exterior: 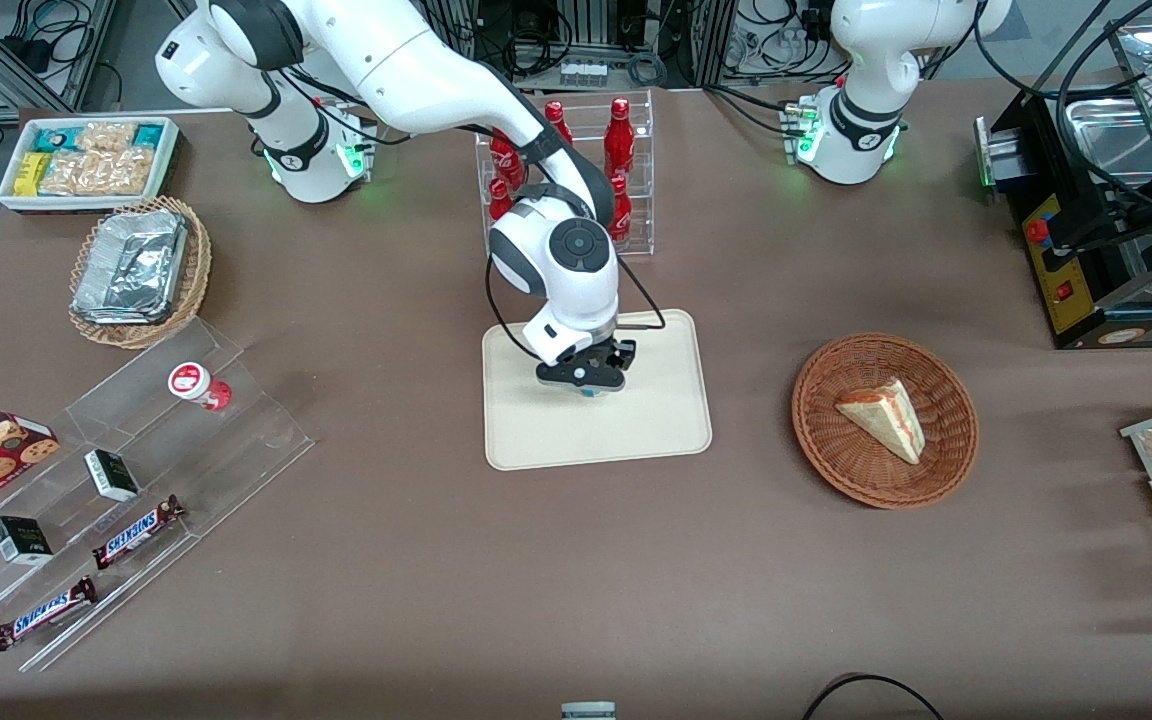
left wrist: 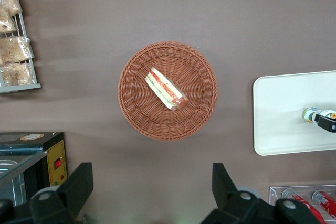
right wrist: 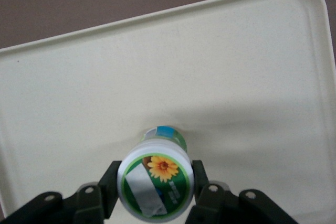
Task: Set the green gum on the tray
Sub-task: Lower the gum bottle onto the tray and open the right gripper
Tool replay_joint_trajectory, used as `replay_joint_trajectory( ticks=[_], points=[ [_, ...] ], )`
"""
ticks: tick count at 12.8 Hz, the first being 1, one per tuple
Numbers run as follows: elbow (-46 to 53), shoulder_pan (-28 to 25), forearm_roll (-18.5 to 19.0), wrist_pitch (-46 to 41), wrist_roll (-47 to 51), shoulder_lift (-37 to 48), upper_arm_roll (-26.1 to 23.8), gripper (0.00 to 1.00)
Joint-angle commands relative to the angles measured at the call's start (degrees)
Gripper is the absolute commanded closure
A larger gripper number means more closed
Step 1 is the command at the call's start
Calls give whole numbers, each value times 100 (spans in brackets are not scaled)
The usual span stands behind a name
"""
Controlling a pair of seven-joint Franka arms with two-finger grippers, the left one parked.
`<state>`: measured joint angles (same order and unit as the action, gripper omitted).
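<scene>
While the right arm reaches down over the middle of the table, its gripper (exterior: 588, 383) sits low above the tray (exterior: 656, 440), with the jaws pinching the green gum (right wrist: 156, 184) from two sides. Seen from the wrist camera, a black finger (right wrist: 109, 188) presses against each flank of the canister just below its lid, spread only as wide as the canister itself.

Green gum here means a small white cylinder with a round lid. That lid has a green ring, a white band across it and a yellow-orange flower printed near its centre. A strip of blue and green label shows lower on the body. It stands upright over the tray's pale surface, inside the rim; whether its base touches the tray cannot be told.

Cream-beige, flat, with rounded corners and a low rim, the tray lies on the brown table (exterior: 436, 600). A round wicker basket (exterior: 946, 460) holding a wedge of sandwich (exterior: 884, 417) rests toward the parked arm's end. A similar canister with a red lid (exterior: 194, 384) lies on a clear plastic stand (exterior: 236, 440) toward the working arm's end.
</scene>
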<state>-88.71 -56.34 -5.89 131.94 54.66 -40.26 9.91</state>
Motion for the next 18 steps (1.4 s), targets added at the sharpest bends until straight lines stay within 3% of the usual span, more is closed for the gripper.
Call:
replay_joint_trajectory(
  ticks=[1, 2, 3, 4, 5, 6, 7, 13, 18],
  points=[
    [-15, -9, -158, 103, 19, -44, 11, 76],
    [-15, -17, -158, 104, 19, -52, 11, 75],
    [-15, -17, -158, 104, 19, -52, 11, 61],
    [-15, -9, -167, 104, 19, -61, 11, 33],
    [-15, 18, -176, 104, 19, -70, 11, 31],
    [-15, 35, -193, 104, 19, -61, 2, 11],
    [-15, 44, -237, 95, 19, -53, 11, 0],
    [-128, 412, -229, -563, -252, 842, -42, 0],
    [-927, 1535, -220, -1143, -1130, 2317, -629, 0]
  ],
)
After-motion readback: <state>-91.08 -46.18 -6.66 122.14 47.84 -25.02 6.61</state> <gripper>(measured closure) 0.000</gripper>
